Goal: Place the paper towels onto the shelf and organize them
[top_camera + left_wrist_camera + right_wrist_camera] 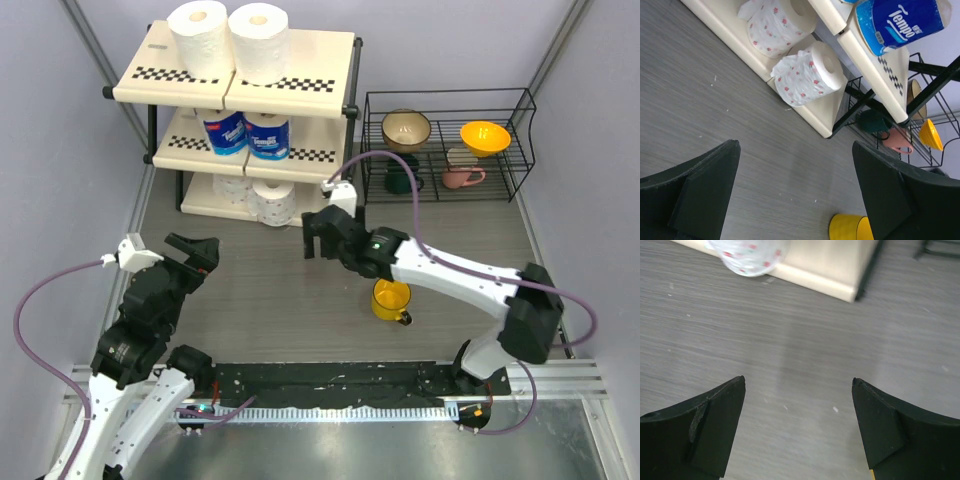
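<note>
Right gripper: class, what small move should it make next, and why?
Probably move the right gripper left, to the bottom right roll. Its jaws stand open and empty, and every roll is on the shelf: two top rolls, two blue rolls on the middle tier, and two bottom rolls. But the bottom right one still sticks out over the front edge.

"Tempo" stands in white letters on the blue wrapper of a paper towel roll (900, 25) on the middle board of the shelf (880, 75); the smaller print beside it is unreadable
</note>
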